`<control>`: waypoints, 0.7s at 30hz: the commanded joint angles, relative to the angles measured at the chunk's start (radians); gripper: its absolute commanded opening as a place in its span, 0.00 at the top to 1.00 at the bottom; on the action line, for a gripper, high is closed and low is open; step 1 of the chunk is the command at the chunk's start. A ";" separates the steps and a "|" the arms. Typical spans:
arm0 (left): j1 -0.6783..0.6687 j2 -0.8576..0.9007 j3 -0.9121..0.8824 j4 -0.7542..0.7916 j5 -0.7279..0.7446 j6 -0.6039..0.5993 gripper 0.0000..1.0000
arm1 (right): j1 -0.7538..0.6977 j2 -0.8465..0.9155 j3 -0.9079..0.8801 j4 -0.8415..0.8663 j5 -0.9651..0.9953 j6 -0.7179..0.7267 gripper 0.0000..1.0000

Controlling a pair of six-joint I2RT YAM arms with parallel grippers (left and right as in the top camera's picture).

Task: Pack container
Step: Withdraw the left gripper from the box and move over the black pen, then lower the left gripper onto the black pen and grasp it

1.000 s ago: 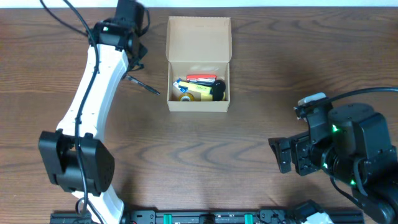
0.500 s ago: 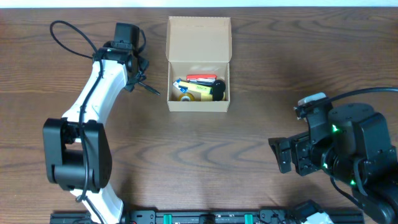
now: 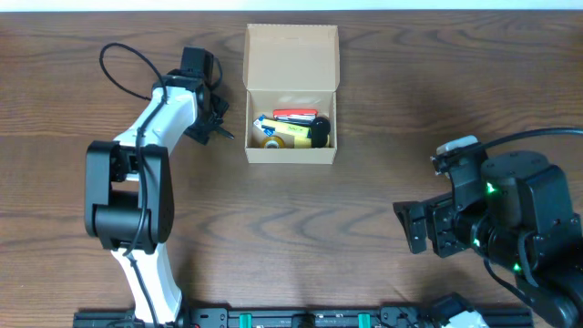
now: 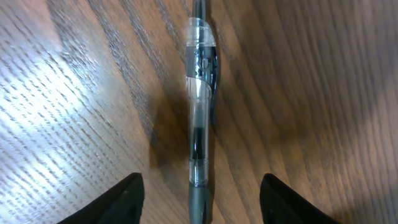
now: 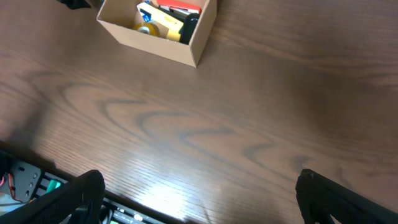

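Straddling a clear-barrelled pen (image 4: 200, 112) that lies flat on the wooden table (image 4: 74, 93), the left gripper (image 4: 203, 202) has its jaws released, with a gap on either side of the pen (neither fingertip touches it). The container (image 3: 291, 152) stands near those jaws but apart from them, its lid flap laid back and small items (image 3: 293, 129) inside. The right gripper (image 5: 205, 199) is spread wide and grasps nothing, with the container well ahead of its jaws.
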 commanded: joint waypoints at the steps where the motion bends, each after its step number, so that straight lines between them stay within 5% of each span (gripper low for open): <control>1: 0.002 0.028 -0.008 0.001 0.011 -0.035 0.41 | -0.007 -0.001 0.013 -0.001 0.011 -0.008 0.01; 10: 0.003 0.054 -0.008 0.002 0.029 -0.061 0.49 | -0.007 -0.001 0.013 -0.001 0.011 -0.008 0.01; 14: 0.003 0.054 -0.008 0.001 0.029 -0.060 0.69 | -0.007 -0.001 0.013 -0.001 0.010 -0.008 0.01; 21: 0.003 0.054 -0.008 0.000 0.043 -0.056 0.82 | -0.007 -0.001 0.013 -0.001 0.010 -0.008 0.01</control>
